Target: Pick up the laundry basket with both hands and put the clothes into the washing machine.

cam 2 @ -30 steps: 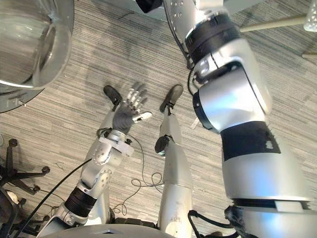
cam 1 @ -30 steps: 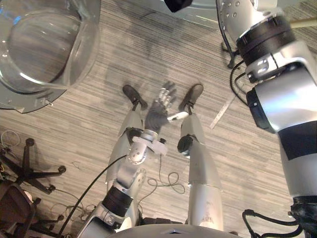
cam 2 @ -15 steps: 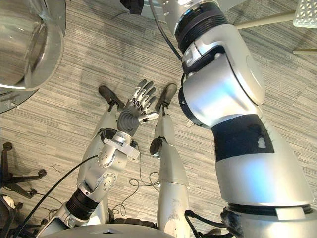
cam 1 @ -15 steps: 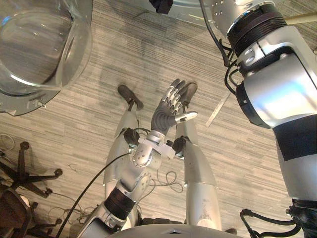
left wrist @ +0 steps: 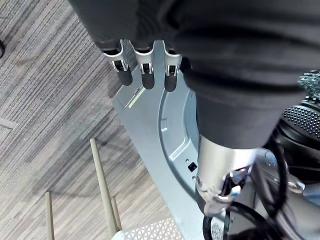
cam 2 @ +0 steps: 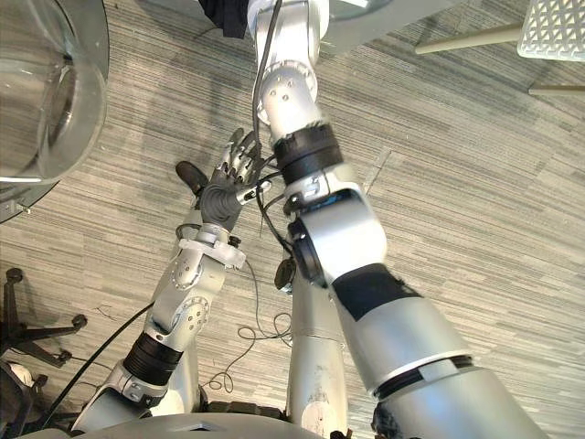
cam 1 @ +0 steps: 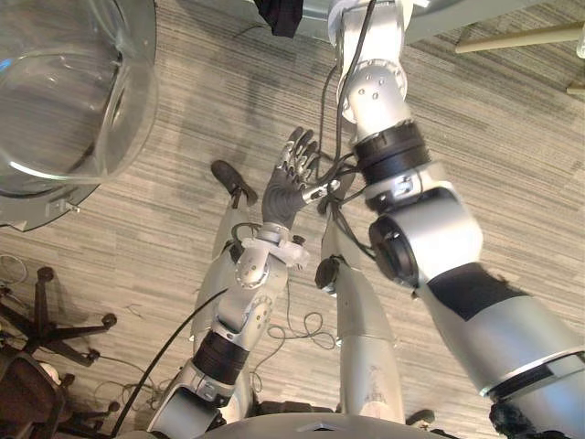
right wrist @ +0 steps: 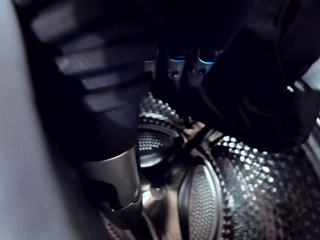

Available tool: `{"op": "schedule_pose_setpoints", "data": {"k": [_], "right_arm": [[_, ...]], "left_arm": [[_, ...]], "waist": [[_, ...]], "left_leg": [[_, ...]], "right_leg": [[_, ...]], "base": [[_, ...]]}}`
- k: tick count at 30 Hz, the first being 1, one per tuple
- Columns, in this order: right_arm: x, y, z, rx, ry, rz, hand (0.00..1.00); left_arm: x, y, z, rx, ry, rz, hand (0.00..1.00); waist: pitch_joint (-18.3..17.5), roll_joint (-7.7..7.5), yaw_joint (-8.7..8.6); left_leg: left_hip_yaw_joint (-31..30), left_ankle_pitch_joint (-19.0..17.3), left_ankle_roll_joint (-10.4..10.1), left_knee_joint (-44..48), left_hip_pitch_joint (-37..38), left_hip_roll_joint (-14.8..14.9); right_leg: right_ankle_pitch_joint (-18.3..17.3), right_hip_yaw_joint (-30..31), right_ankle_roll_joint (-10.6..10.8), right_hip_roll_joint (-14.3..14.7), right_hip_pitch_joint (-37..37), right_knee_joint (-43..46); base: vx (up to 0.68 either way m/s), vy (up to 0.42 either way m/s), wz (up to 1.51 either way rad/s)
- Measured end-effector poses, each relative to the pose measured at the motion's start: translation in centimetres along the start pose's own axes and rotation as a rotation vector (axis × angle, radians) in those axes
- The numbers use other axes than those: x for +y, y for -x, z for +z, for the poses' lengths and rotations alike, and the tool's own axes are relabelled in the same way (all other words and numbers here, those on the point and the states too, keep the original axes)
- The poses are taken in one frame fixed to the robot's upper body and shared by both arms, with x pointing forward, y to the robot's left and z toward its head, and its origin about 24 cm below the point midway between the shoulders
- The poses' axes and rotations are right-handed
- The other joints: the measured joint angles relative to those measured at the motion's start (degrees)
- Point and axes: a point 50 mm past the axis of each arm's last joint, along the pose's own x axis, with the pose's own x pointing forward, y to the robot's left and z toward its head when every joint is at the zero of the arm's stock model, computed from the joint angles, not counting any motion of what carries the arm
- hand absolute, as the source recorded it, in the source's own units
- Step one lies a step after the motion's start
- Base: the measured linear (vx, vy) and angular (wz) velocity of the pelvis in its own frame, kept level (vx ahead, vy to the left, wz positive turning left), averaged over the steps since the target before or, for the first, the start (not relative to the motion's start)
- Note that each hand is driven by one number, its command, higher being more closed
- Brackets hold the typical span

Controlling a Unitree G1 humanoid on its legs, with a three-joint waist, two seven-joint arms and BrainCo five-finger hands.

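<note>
Garment (cam 1: 279,14), long axis down washer (left wrist: 145,130) front

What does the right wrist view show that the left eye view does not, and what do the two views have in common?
Right wrist view: the right hand inside the washing machine's dimpled metal drum. Left eye view: the left hand raised open over the striped floor, the round glass door standing open, and a chair base. Shared: a dark garment, seemingly the same one seen at the top edge.
</note>
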Motion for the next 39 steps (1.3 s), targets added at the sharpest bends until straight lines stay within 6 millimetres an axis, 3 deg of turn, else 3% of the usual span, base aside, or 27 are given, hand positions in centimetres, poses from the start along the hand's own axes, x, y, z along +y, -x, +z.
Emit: {"op": "schedule_pose_setpoints", "data": {"k": [6,11,12,14,16,19,22,23,27,29,30,33,35,36,37,38,39], "right_arm": [[-4.9,3.2,0.9,-0.068,-0.069,-0.073,0.00],[-9.9,7.3,2.3,-0.043,0.037,-0.133,0.00],[-11.9,9.0,2.9,-0.030,0.072,-0.166,0.00],[-14.1,10.9,3.8,-0.017,0.108,-0.206,0.00],[-17.4,14.5,4.8,0.021,0.177,-0.285,0.00],[-20.3,18.6,5.3,0.091,0.215,-0.382,0.00],[-22.8,22.6,5.6,0.152,0.249,-0.494,0.00],[-23.9,24.1,5.5,0.178,0.237,-0.551,0.00],[-25.5,26.1,4.2,0.248,0.204,-0.649,0.00],[-26.1,27.2,3.1,0.296,0.189,-0.692,0.00],[-26.5,27.8,3.0,0.316,0.196,-0.719,0.00],[-27.4,29.2,4.6,0.265,0.210,-0.794,0.00],[-28.3,29.8,5.7,0.258,0.268,-0.867,0.00],[-28.3,28.9,6.4,0.248,0.316,-0.861,0.00],[-28.3,28.4,6.5,0.242,0.330,-0.858,0.00],[-28.5,27.5,6.5,0.244,0.345,-0.865,0.00],[-28.6,26.8,6.6,0.242,0.356,-0.873,0.00]], "left_arm": [[2.3,0.0,-0.4,0.018,-0.008,0.091,0.00],[3.0,0.1,-0.5,0.029,-0.025,0.110,0.00],[3.4,0.1,-0.3,0.020,-0.032,0.118,0.00],[3.8,0.1,-0.2,0.016,-0.053,0.131,0.00],[4.5,0.2,-0.5,0.031,-0.083,0.155,0.00],[4.7,0.4,-0.7,0.039,-0.100,0.155,0.00],[4.7,0.6,-0.8,0.044,-0.132,0.146,0.00],[4.8,0.9,-0.9,0.045,-0.128,0.152,0.00],[5.1,1.4,-1.0,0.052,-0.126,0.166,0.00],[5.7,2.4,-1.3,0.072,-0.115,0.190,0.00],[6.1,2.9,-1.6,0.086,-0.090,0.197,0.00],[6.3,3.3,-1.9,0.099,-0.052,0.192,0.00],[6.6,3.4,-1.9,0.092,-0.029,0.209,0.00],[6.7,3.4,-1.8,0.090,-0.020,0.212,0.00],[6.7,3.5,-1.8,0.092,-0.021,0.216,0.00],[7.3,3.8,-2.2,0.112,-0.026,0.237,0.00],[7.8,4.0,-2.6,0.137,-0.027,0.258,0.00]], "waist": [[-0.01,0.00,0.45],[0.00,-0.03,-0.11],[0.02,-0.06,-0.77],[0.06,-0.14,-1.41],[0.15,-0.57,-2.56],[0.10,-1.20,-3.39],[0.23,-1.47,-4.22],[0.33,-1.65,-4.82],[0.68,-2.75,-4.53],[0.95,-3.59,-4.69],[0.97,-3.62,-4.90],[1.08,-3.52,-5.20],[1.12,-3.56,-3.67],[1.24,-4.04,-3.98],[1.42,-4.28,-3.87],[1.74,-4.47,-3.52],[1.89,-4.49,-4.52]], "left_leg": [[-0.98,-0.51,-0.74,-0.93,1.71,-1.34],[-1.24,-1.03,-0.70,-0.76,1.74,-1.88],[-1.66,-1.36,-0.39,-0.22,1.71,-1.81],[-1.95,-2.40,-0.27,1.27,1.70,-1.37],[-2.02,-5.08,-0.24,5.37,1.74,0.14],[-1.89,-8.39,-0.42,10.56,1.82,1.98],[-1.91,-12.98,-1.47,15.44,3.52,3.06],[-1.85,-14.79,-1.12,17.46,5.15,3.18],[-1.39,-15.92,-1.53,17.86,8.99,2.79],[-2.09,-14.64,-2.85,16.28,11.93,1.47],[-2.34,-14.17,-2.29,16.01,13.23,1.00],[-6.48,-13.16,-0.89,20.09,13.80,-0.40],[-10.90,-12.16,-0.94,27.19,10.01,0.36],[-13.63,-8.03,-2.29,23.65,8.58,-2.43],[-13.76,-9.25,-0.41,23.76,7.90,-2.33],[-13.92,-11.68,-1.26,24.00,8.54,-0.72],[-13.29,-12.50,-2.55,20.91,10.33,0.06]], "right_leg": [[-2.21,-0.87,0.99,-1.36,1.29,2.32],[-2.54,-1.01,1.32,-2.00,1.34,2.85],[-2.64,-1.03,1.47,-2.04,1.58,2.99],[-2.68,-1.02,1.52,-2.00,2.16,3.05],[-2.85,-0.51,1.77,-1.73,3.44,3.08],[-3.63,0.65,2.84,-1.54,4.57,3.58],[-7.46,2.53,2.66,-3.34,4.23,10.09],[-9.48,2.78,1.51,-4.65,3.98,14.91],[-11.60,1.77,2.08,-5.84,5.40,18.54],[-12.15,1.98,1.26,-6.01,8.17,18.74],[-13.34,2.49,0.63,-6.49,8.80,20.59],[-20.75,3.13,0.63,-9.41,8.89,30.32],[-26.79,2.96,0.56,-11.67,7.67,37.52],[-27.12,2.98,-0.01,-14.05,6.02,37.79],[-26.64,2.96,-0.49,-14.19,5.53,37.27],[-25.68,2.98,0.05,-14.36,5.15,36.37],[-25.39,3.10,0.35,-15.38,5.03,36.31]], "base": [[-0.01,0.119,0.12],[-0.04,0.080,0.04],[-0.05,0.037,-0.01],[-0.05,0.019,-0.06],[-0.07,-0.007,-0.16],[-0.08,-0.022,-0.25],[-0.06,-0.011,-0.24],[-0.06,-0.010,-0.19],[-0.02,-0.058,-0.06],[0.03,-0.079,-0.04],[0.07,-0.094,0.18],[0.09,-0.121,0.51],[0.02,-0.198,0.85],[-0.05,-0.136,0.86],[-0.06,-0.108,0.49],[0.02,-0.068,0.11],[0.04,-0.074,0.14]]}}
